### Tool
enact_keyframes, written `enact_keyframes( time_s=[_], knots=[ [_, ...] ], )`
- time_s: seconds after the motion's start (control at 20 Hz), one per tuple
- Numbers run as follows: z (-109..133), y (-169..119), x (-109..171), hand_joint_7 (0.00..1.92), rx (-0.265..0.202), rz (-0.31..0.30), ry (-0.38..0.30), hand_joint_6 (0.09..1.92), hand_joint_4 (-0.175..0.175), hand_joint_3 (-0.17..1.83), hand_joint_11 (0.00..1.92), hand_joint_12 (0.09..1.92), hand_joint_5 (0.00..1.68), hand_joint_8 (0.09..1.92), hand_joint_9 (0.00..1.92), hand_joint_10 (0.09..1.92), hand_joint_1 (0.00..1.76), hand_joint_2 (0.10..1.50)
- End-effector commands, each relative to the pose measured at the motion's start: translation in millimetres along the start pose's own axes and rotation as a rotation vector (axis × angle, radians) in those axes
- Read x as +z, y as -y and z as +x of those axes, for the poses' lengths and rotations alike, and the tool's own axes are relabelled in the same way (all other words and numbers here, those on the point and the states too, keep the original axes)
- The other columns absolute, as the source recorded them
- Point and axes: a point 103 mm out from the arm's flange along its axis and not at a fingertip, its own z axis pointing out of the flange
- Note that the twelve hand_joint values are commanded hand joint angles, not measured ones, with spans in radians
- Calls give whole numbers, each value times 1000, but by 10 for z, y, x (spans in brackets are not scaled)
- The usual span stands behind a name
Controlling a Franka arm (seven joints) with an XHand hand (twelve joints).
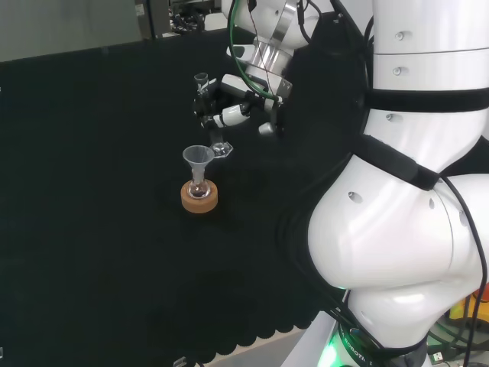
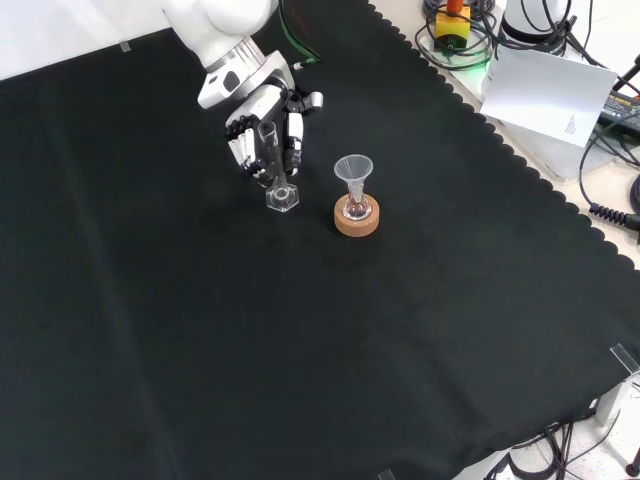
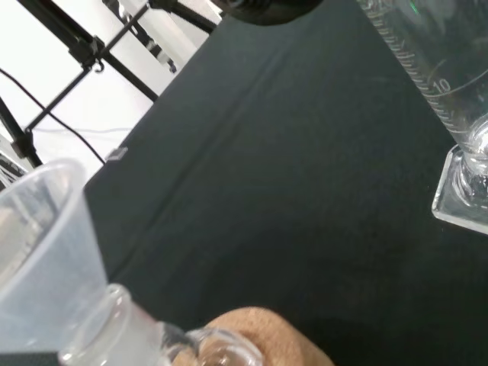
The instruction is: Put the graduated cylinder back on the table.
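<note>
Hand [image 2: 262,128] gripping graduated cylinder [image 2: 274,165], fingers curled round its tube.
Wrist view is showing graduation marks; cylinder standing near-upright, base [image 2: 283,197] pointing down below the hand.

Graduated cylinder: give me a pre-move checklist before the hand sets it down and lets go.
1. Grip: the hand has its fingers curled round the graduated cylinder. Ok.
2. Cylinder attitude: roughly upright in the front view, base lowest. Ok.
3. Base contact with the black cloth: the base sits low, near the cloth, but touching or not is unclear. Cannot tell.
4. Clearance from the funnel in the flask on its cork ring: a gap shows in the front view. Ok.
5. Landing spot: bare cloth under and around the base. Ok.
</note>
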Motion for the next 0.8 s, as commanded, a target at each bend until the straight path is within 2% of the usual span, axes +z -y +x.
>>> enact_keyframes(
  time_s=[0.05,0.2,0.55,0.8],
  knots=[
    [-110,-66,36,1101,-19,-65,-9,972,39,-6,1211,757,1024,819,1465,87,1235,1086],
    [-148,-58,57,1099,-24,-97,-8,972,39,-5,1210,757,1026,819,1463,87,1235,1086],
    [-222,-34,85,1096,-21,-108,9,972,39,-5,1206,756,1028,820,1461,87,1234,1086],
    [-272,-24,120,1093,-10,-121,-6,973,40,-5,1203,756,1029,821,1456,87,1234,1086]
  ],
)
